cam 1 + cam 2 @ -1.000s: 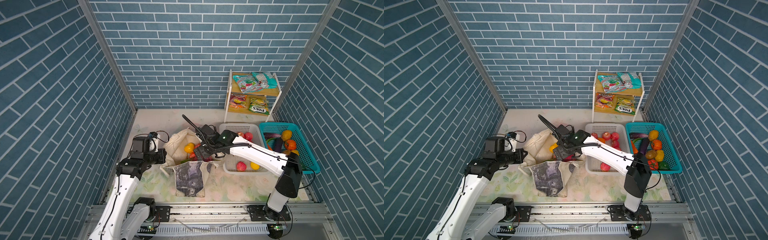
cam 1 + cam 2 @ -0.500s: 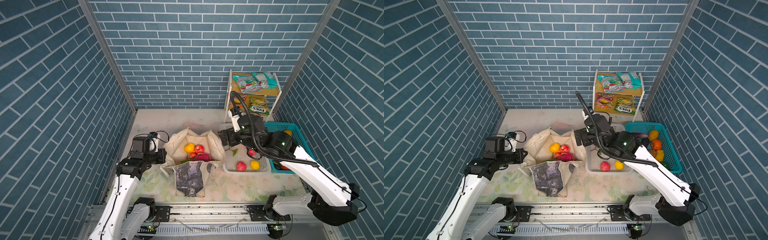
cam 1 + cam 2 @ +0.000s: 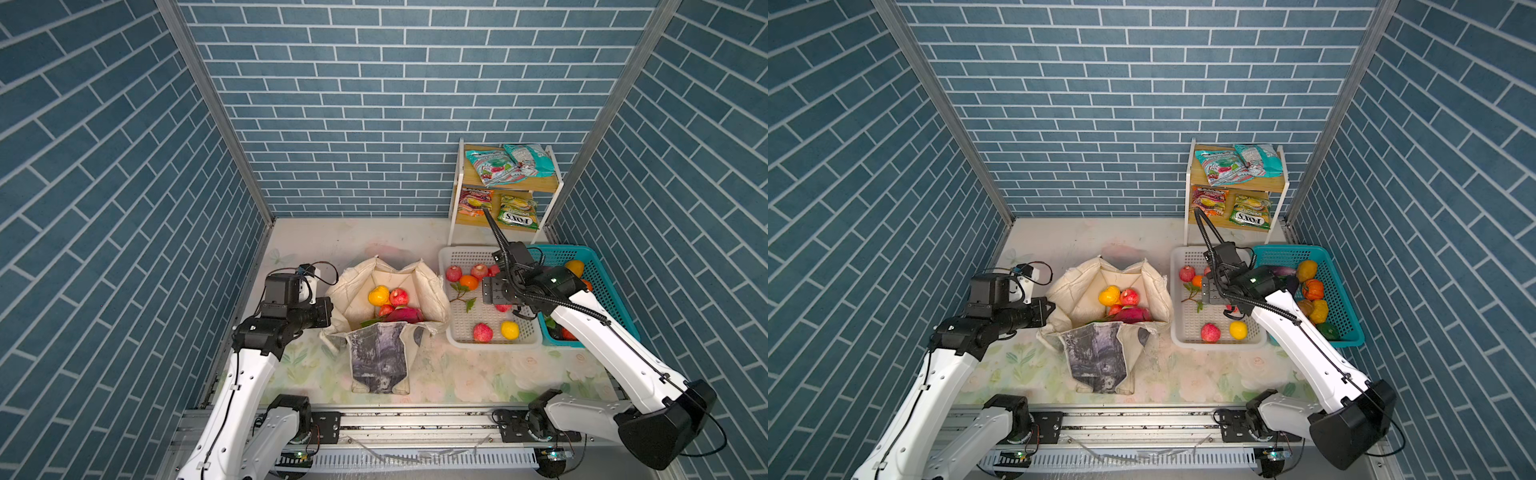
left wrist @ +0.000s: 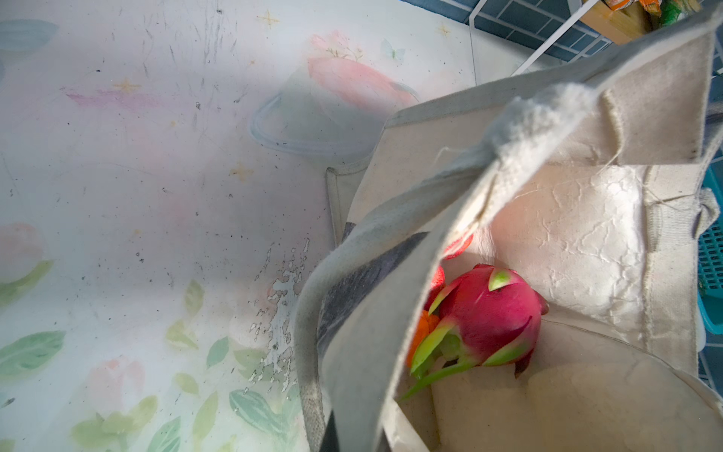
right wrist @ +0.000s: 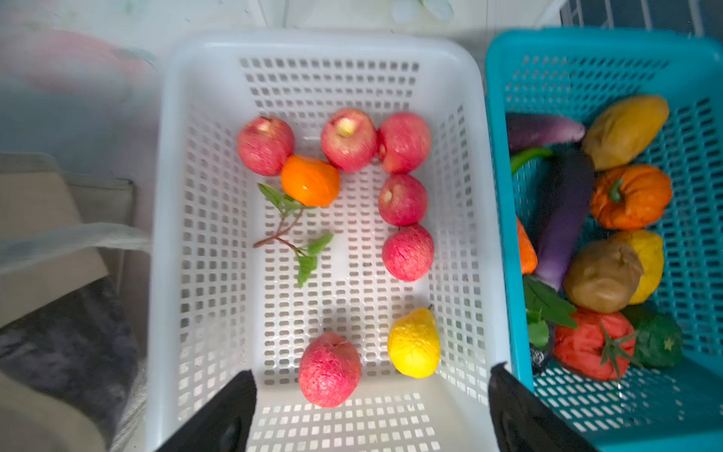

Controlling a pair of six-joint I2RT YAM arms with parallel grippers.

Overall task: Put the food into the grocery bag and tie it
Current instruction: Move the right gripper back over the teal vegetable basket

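The bag (image 3: 353,289) is coarse, matt cream canvas with frayed, fuzzy edges. Its printed panel (image 3: 378,357) is a dull grey-black. Inside it, the dragon fruit (image 4: 489,313) has smooth, slightly waxy pink skin. The white basket (image 5: 203,235) and the teal basket (image 5: 504,195) are perforated plastic with a soft sheen. The apples (image 5: 407,252) have a rough, speckled, matt red surface, and the yellow fruit (image 5: 414,342) is wrinkled. The 2 shelves (image 3: 540,185) look like pale wood and hold glossy, crinkled packets (image 3: 494,166). The tabletop (image 4: 156,195) is a smooth, scuffed, flower-printed sheet, flaking in 1 patch. The brick-patterned walls (image 3: 374,124) look matt, and the corner posts (image 3: 214,104) look like brushed metal.
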